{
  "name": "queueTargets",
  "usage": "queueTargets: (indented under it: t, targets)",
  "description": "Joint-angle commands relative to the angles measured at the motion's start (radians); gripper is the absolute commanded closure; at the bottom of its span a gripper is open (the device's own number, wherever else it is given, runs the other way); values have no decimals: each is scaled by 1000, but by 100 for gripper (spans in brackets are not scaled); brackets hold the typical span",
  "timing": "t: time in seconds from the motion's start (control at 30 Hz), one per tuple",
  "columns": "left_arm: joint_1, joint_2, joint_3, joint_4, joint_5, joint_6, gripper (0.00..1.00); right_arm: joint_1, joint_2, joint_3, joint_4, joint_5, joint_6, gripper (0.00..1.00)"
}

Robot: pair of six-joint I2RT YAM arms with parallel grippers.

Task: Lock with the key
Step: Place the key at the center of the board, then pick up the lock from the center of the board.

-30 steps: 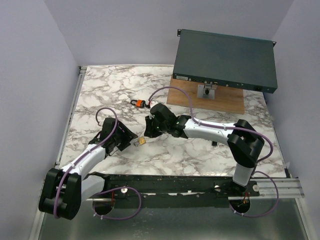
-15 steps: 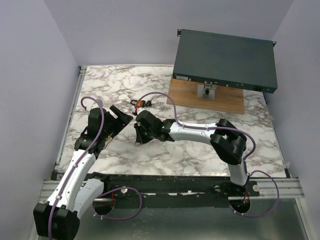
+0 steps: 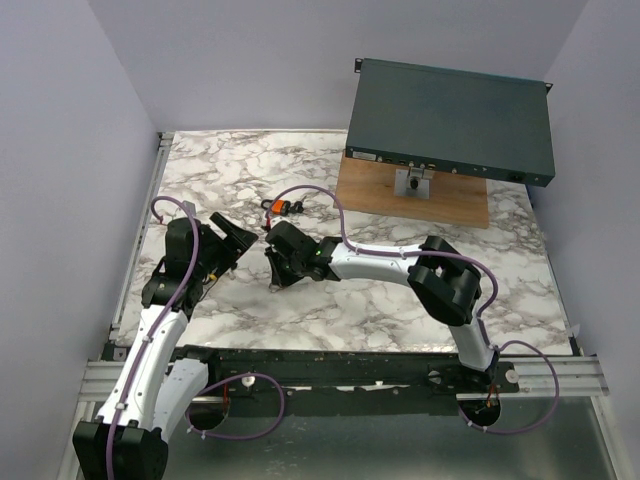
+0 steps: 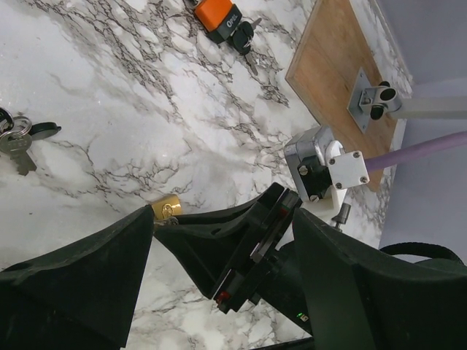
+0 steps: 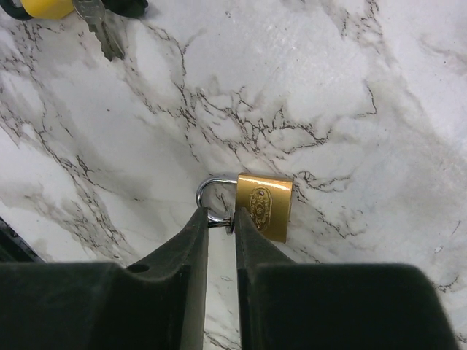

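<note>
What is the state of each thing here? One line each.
padlock: lying flat on the table; shackle open or shut, unclear.
right gripper: nearly shut, tips on the shackle.
left gripper: open, empty.
keys: lying loose.
orange lock: lying untouched.

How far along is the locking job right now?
Done: nothing yet; no key sits in the brass padlock. In hand: the right end effector pinches its shackle on the marble. The left end effector is open and empty. Left: fetch the key, insert, turn.
</note>
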Motion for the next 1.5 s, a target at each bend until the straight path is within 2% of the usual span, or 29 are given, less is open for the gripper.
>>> queueTargets:
  t: [0.0,0.3,0.63,0.77,0.97,1.2,1.33,1.47]
  targets:
    - [17,-14,-5,-2,43,18,24,8,23,30,-27,27,-10,75]
    - [28,-15,5,3,66,22,24,8,-3,30,-27,44,-18,54]
    - [54,-31,39,-15,102,28,24,-33,9,148,-92,294,-70,32]
    - [61,-32,56,-21,121,29,24,-95,58,229,-97,370,-62,28]
    - [67,-31,85,-29,149,34,24,-174,223,439,-105,465,-83,21]
    - [80,-12,122,-46,196,57,24,-212,440,723,-109,481,-165,17]
    - [96,1,134,-51,221,72,24,-212,532,823,-72,474,-212,15]
    - [111,10,125,-44,242,75,24,-212,583,853,-27,462,-228,14]
